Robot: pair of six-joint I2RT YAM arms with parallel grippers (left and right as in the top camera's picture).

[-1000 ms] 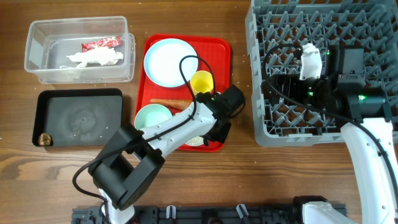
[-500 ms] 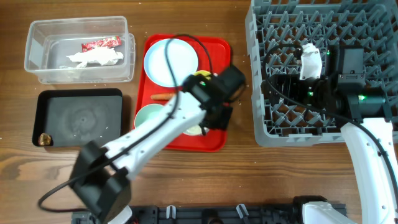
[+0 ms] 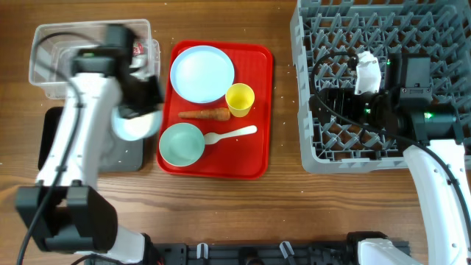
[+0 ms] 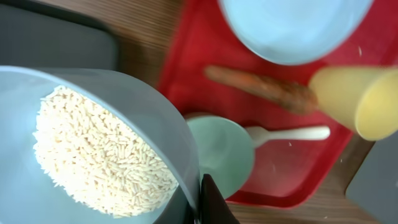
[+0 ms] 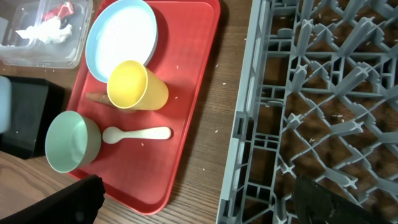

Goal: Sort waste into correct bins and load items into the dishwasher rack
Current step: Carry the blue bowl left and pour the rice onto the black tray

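Pale blue bowl hangs clamped in left pincer, apparently over black tray.

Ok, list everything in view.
table: one, brown, underneath
dishwasher rack: one, grey, right
red tray: one, red, centre
plate: one, pale blue, red tray
cup: one, yellow, beside plate
carrot: one, orange, red tray
green bowl: one, pale green, red tray
spoon: one, white, beside green bowl
clear tub: one, clear, left
snack wrapper: one, red, in tub
tissue: one, white, in tub
black tray: one, black, beside tub
blue bowl: one, pale blue, over black tray
rice: many grains, white, in blue bowl
left gripper: shut on blue bowl
right gripper: open, above rack
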